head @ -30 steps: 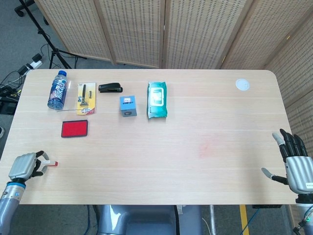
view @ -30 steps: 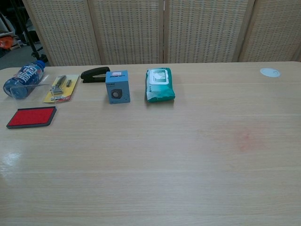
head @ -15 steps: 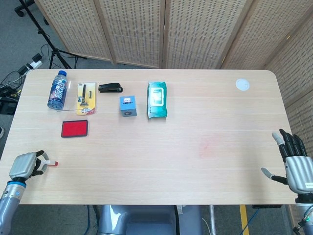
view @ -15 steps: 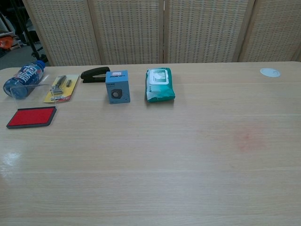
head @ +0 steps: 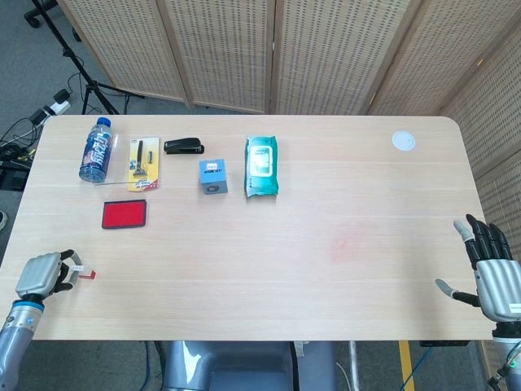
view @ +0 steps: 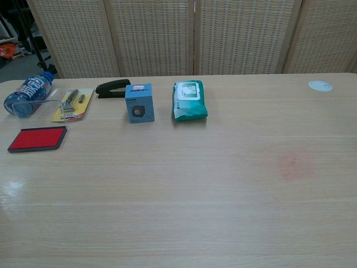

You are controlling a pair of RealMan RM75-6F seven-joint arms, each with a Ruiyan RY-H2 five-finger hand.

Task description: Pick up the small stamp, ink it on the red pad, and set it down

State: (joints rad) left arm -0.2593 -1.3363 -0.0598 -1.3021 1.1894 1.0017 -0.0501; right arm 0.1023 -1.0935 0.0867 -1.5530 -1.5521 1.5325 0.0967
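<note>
1. While the small stamp (head: 80, 270) sits pinched at the fingertips of the left hand (head: 39, 276), it has barely drifted over the last second: a slight shift toward the hand, at the near-left corner of the tabletop (head: 326, 269).
2. That near stillness suggests the stamp is picked up but inking has not begun.
3. The red pad (head: 124, 214) lies flat and untouched, further back from the stamp and a little to its right, well apart from it.
4. The left hand likely needs to carry the stamp there next.
5. The right hand (head: 492, 273) hovers off the near-right corner, fingers spread, holding nothing, unmoved.
</note>
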